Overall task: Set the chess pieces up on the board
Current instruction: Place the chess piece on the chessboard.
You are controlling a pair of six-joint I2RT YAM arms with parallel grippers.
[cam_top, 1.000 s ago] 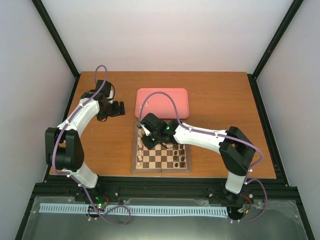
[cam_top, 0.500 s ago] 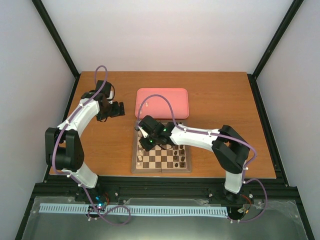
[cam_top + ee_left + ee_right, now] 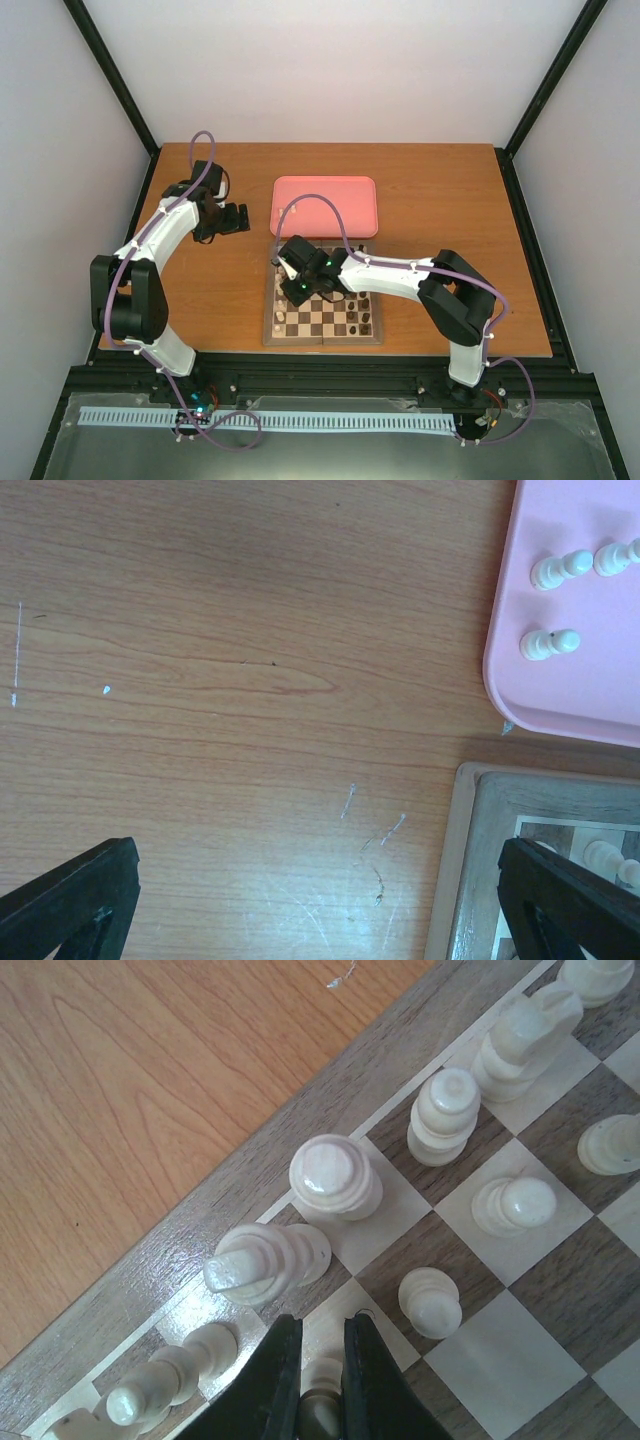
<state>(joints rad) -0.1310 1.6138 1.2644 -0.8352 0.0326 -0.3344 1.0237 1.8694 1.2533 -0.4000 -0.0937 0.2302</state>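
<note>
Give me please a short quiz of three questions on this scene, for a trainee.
1. True or false: the left gripper holds a chess piece.
2. Where do cream pieces lie on their sides? A) on the pink tray B) in the left gripper C) nowhere
3. Fill in: the right gripper is closed on a piece above the ____.
Key: 1 false, it is open and empty. 2 C. 3 board.
</note>
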